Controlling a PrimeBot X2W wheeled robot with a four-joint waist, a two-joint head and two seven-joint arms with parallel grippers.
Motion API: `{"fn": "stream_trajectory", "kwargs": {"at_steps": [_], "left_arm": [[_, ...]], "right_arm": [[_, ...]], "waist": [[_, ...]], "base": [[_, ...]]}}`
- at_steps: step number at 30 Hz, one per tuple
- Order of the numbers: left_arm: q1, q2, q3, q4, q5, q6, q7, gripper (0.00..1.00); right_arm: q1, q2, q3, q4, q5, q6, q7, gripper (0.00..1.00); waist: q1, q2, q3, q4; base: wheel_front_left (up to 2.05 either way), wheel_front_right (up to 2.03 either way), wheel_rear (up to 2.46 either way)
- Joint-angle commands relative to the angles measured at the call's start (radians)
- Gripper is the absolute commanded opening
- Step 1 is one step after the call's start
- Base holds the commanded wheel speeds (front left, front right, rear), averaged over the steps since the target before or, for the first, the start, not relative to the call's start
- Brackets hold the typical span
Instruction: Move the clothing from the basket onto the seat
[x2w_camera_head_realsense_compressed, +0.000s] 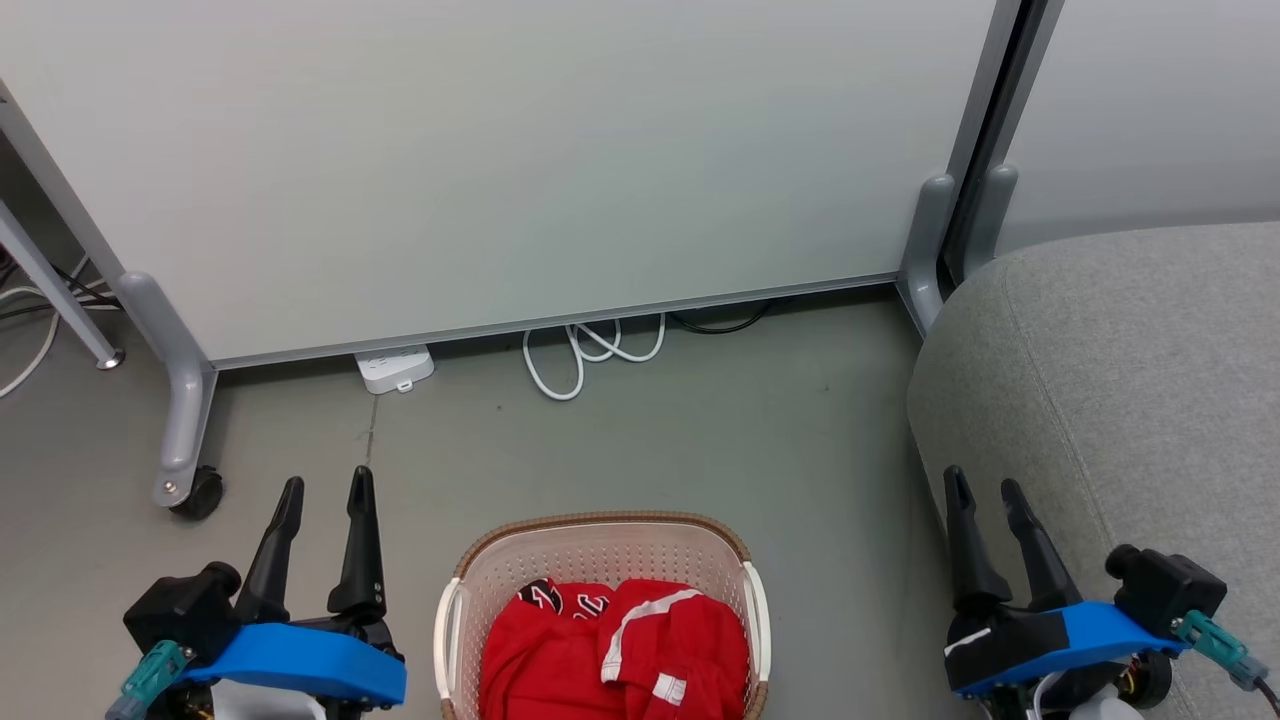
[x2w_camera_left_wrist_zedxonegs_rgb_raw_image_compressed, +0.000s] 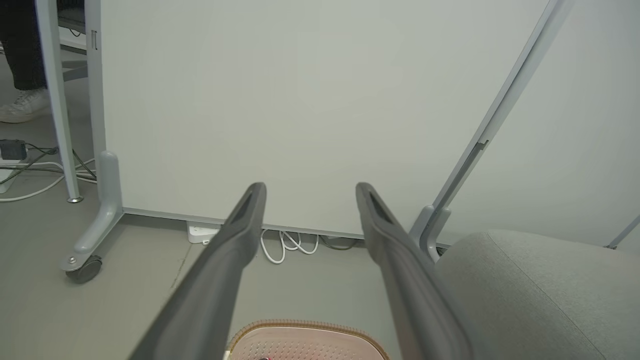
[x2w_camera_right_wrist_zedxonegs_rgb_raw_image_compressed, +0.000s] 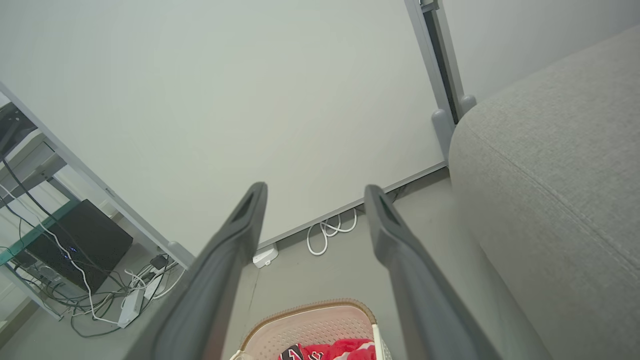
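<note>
The red clothing (x2w_camera_head_realsense_compressed: 620, 650) with white stripes and a white tag lies bunched in the cream basket (x2w_camera_head_realsense_compressed: 590, 545), which stands on the floor at the bottom centre of the head view. The grey sofa seat (x2w_camera_head_realsense_compressed: 1130, 380) fills the right side. My left gripper (x2w_camera_head_realsense_compressed: 325, 485) is open, left of the basket, with nothing between its fingers. My right gripper (x2w_camera_head_realsense_compressed: 985, 485) is open too, in front of the sofa's edge. The basket rim (x2w_camera_left_wrist_zedxonegs_rgb_raw_image_compressed: 305, 327) and sofa (x2w_camera_left_wrist_zedxonegs_rgb_raw_image_compressed: 540, 295) show in the left wrist view; the basket (x2w_camera_right_wrist_zedxonegs_rgb_raw_image_compressed: 320, 320), clothing (x2w_camera_right_wrist_zedxonegs_rgb_raw_image_compressed: 340, 350) and sofa (x2w_camera_right_wrist_zedxonegs_rgb_raw_image_compressed: 555, 175) in the right wrist view.
A white partition panel (x2w_camera_head_realsense_compressed: 500, 150) on castor feet (x2w_camera_head_realsense_compressed: 190, 490) stands behind the basket. A white power strip (x2w_camera_head_realsense_compressed: 395, 367) and looped white cable (x2w_camera_head_realsense_compressed: 590, 350) lie at its base. A person's shoe (x2w_camera_left_wrist_zedxonegs_rgb_raw_image_compressed: 22, 107) and more cables (x2w_camera_right_wrist_zedxonegs_rgb_raw_image_compressed: 125, 290) are off to the left.
</note>
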Motion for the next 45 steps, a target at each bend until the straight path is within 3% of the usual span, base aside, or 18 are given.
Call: {"fn": "stream_trajectory", "kwargs": {"at_steps": [1,45], "left_arm": [[-0.016,0.008,-0.001,-0.005,0.024,-0.001,-0.010,1.00],[-0.021,0.005,-0.014,0.053,0.333,-0.021,-0.096,1.00]], "right_arm": [[-0.020,-0.006,0.004,-0.003,-0.027,0.000,-0.010,1.00],[-0.019,-0.007,0.015,0.045,-0.357,0.000,-0.093,1.00]], "waist": [[0.0000,-0.0001,0.000,0.000],[0.0000,-0.0001,-0.007,0.004]], "base": [[0.00,0.00,0.00],[0.00,0.00,0.00]]}}
